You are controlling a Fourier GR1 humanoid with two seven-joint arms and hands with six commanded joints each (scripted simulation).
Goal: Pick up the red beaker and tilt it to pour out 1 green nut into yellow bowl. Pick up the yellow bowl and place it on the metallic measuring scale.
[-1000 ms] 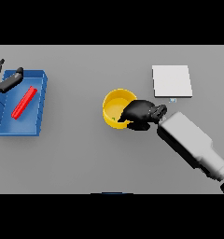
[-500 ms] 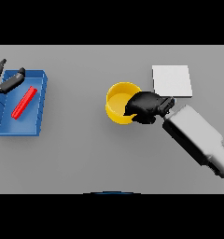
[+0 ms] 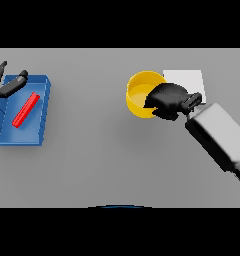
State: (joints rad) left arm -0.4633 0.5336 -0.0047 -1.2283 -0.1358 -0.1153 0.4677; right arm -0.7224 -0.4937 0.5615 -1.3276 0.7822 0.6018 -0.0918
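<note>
Matt yellow bowl [image 3: 137, 92] — matt grey table [image 3: 102, 160]

Open grey table [image 3: 102, 150] between blue tray [image 3: 42, 117] and yellow bowl [image 3: 139, 92] — measuring scale [image 3: 189, 80] partly covered by bowl, right hand [image 3: 167, 100]

Dark hands [image 3: 167, 100], white-grey forearm [image 3: 219, 137]

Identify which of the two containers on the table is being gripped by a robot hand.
The yellow bowl: the right robot hand is curled over its rim. The blue tray, holding a red beaker, merely has the left robot hand open beside it.
</note>
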